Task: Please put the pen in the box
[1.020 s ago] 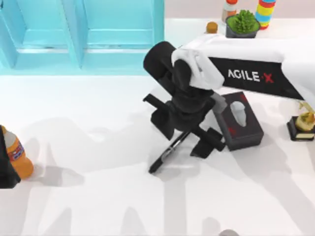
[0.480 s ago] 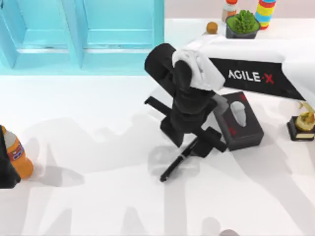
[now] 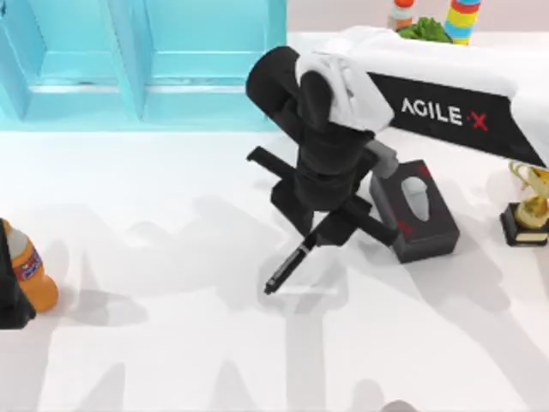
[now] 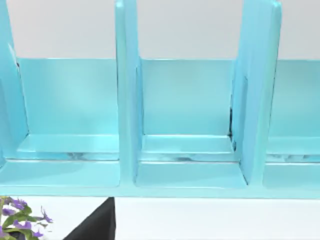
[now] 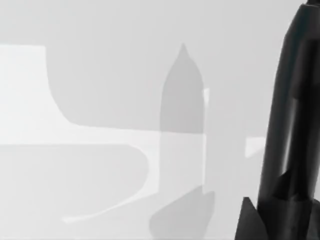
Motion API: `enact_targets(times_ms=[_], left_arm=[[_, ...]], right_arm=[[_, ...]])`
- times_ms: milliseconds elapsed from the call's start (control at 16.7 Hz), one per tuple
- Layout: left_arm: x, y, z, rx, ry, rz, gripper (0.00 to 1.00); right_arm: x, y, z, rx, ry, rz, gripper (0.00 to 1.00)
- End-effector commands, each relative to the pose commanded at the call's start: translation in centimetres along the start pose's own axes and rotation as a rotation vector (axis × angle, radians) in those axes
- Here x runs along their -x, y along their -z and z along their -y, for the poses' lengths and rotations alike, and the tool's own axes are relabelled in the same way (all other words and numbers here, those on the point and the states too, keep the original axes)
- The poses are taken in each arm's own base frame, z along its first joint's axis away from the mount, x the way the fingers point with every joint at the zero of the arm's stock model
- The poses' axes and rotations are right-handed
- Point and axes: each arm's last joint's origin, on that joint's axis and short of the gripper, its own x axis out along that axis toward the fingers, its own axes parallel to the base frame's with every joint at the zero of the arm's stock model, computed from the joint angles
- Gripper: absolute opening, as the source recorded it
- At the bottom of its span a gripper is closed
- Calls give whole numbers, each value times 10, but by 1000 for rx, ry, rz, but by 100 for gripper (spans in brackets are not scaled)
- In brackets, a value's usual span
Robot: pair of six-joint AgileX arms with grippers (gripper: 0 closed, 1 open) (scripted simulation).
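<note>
The right hand [image 3: 319, 233] hangs over the middle of the white tabletop [image 3: 171, 343], clenched on the upper end of the slim black pen [image 3: 287, 268]. The pen slants down and away from the hand toward the tabletop's near edge. From above I cannot tell whether its lower tip touches the surface or hangs just clear of it. In the right wrist view the pen's glossy black barrel [image 5: 290, 140] runs close past the camera, with only bare tabletop and shadows behind it, which suggests it is carried in the air. Holding it by one end leaves the rest of the length free to be steered into an opening.

The box for the task seems to be the tall turquoise compartment box [image 3: 154, 60] at the tabletop's far left. The left wrist view looks straight at it and shows its open bays split by upright dividers [image 4: 127, 100]. The pen is well apart from it, so the carry across is not yet done.

Just beside the right hand sits a black tissue box with a white tissue poking out [image 3: 419, 210], which the arm must clear. A small gold trophy on a dark base [image 3: 527, 215] stands near the right edge. An orange bottle [image 3: 30, 270] stands at the left edge, where the left arm is parked; whether its hand is released or clenched I cannot tell.
</note>
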Motion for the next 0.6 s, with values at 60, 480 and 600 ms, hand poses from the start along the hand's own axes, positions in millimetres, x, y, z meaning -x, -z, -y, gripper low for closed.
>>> enact_targets(times_ms=[60,480,600], left_arm=[[0,0,0,0,0,0,100],[0,0,0,0,0,0,100],[0,0,0,0,0,0,100]], right_arm=[[6,0,0,0,15,-3,0],[66,-3,0,-7,0,1,0],[66,-3,0,-7,0,1,0]])
